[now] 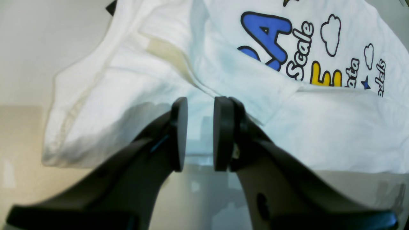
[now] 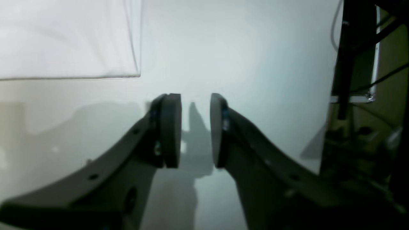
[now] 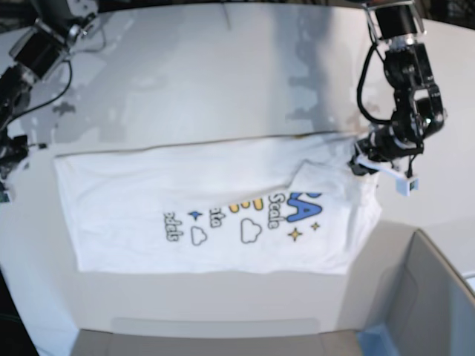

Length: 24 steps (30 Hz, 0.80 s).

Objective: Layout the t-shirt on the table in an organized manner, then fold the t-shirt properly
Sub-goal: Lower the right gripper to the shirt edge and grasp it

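The white t-shirt lies partly folded on the white table, with its blue and yellow lettering, clouds and stars facing up. A sleeve at its upper right is folded in over the print. My left gripper hovers at that corner. In the left wrist view it is open, its pads apart over the shirt's edge, with no cloth between them. My right gripper is open over bare table. One shirt corner lies beyond it to the left.
A grey open-topped bin stands at the front right, close to the shirt's corner. Dark frame parts and cables rise past the table's edge in the right wrist view. Cables and arm hardware sit at the back left.
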Motion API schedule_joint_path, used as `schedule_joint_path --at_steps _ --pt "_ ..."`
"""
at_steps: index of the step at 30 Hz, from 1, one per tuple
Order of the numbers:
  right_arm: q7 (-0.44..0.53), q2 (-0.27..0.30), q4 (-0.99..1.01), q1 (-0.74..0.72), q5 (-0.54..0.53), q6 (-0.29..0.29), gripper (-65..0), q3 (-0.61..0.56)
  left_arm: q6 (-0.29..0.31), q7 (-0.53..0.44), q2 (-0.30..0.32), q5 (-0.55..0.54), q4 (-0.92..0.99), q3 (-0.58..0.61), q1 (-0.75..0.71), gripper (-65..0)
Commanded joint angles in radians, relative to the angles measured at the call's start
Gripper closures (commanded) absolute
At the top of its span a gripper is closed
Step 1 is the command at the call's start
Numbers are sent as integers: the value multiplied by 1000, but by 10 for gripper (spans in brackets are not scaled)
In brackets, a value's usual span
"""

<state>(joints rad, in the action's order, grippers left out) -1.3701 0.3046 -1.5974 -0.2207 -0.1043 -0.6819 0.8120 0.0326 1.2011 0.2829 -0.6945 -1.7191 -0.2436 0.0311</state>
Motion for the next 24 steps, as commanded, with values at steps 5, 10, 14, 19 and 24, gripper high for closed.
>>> schedule_joint_path --at_steps 5,10,14,19,24 --pt "-2 15 -4 1 -85 -16 -191 34 7 -14 11 -7 -19 -1 2 -155" --pt "-2 23 136 16 -318 -16 -192 37 7 -14 9 -7 -20 -1 -4 -155" --pt "1 49 273 24 -444 -16 -192 39 7 -14 9 -7 -20 -1 -6 -155" --pt "76 48 273 45 -460 -16 -192 120 7 -20 9 -7 -20 -1 -24 -155" --pt "123 48 277 50 -450 -16 -192 159 8 -22 9 -7 -20 -1 -26 -155"
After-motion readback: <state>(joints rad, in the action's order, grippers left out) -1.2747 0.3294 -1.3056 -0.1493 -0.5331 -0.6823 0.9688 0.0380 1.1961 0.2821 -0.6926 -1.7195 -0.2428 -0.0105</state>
